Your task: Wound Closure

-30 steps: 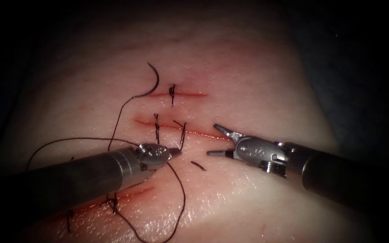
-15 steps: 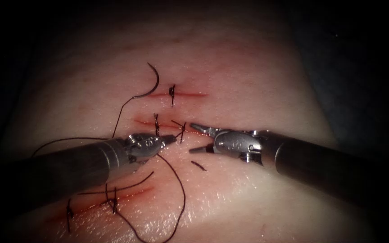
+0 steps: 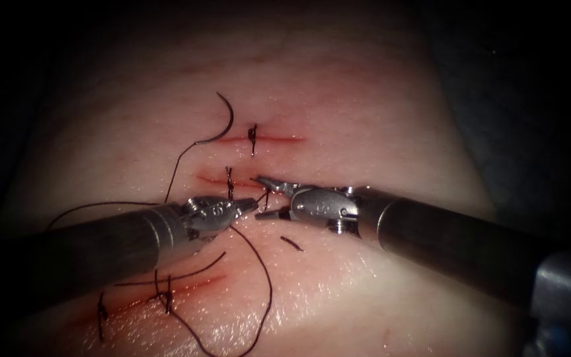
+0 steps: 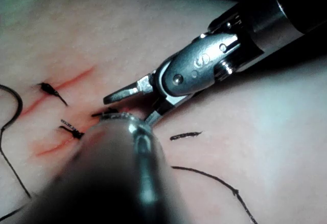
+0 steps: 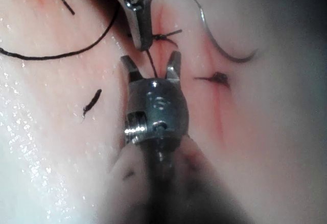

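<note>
Needle (image 3: 223, 122) lies free on the tissue (image 3: 365, 99), upper left. Left tool (image 3: 249, 205) pinches the thread (image 3: 267, 291) with closed jaws; right tool (image 3: 264, 197) gapes wide around the strand, holding nothing.

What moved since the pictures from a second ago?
The right tool slid leftward along the middle cut, its open jaws now straddling the thread end that the left tool holds up from the knot. The left tool drew back left a little, jaws shut on that thread. The needle stayed lying free on the tissue, left of the top cut.
</note>
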Controlling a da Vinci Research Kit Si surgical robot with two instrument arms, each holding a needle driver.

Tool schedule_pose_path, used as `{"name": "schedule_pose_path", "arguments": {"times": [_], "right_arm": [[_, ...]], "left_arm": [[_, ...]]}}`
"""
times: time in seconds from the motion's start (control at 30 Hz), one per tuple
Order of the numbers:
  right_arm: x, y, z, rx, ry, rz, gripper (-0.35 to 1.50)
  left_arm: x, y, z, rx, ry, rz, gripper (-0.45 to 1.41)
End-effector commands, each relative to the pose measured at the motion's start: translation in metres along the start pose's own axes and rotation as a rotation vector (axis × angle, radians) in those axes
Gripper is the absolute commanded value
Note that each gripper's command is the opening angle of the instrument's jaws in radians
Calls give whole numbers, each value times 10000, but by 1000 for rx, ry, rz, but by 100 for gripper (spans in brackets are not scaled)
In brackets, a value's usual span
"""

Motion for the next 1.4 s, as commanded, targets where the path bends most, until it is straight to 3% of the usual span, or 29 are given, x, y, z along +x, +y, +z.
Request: {"name": "schedule_pose_path", "arguments": {"times": [0.03, 0.9, 0.97, 1.0, 1.07, 1.1, 1.37, 1.4], "right_arm": [[2, -1, 15, 3, 11, -4, 130], [6, -19, 49, 44, 125, -145, 130], [6, -19, 48, 46, 127, -146, 118], [6, -19, 47, 47, 127, -146, 103], [5, -20, 46, 62, 117, -148, 2], [4, -19, 46, 75, 107, -161, -35], [-2, -22, 51, 89, 53, -216, -35], [-2, -22, 52, 90, 51, -217, -13]], "left_arm": [[3, 0, 8, 0, 2, 1, -45], [7, 11, 5, 12, -4, 11, -45], [6, 11, 5, 13, -4, 11, -45], [6, 11, 5, 13, -4, 11, -45], [6, 11, 5, 13, -4, 11, -45], [6, 11, 5, 13, -4, 11, -45], [4, 13, 0, 15, -5, 11, -45], [4, 14, -1, 16, -6, 11, -45]]}}
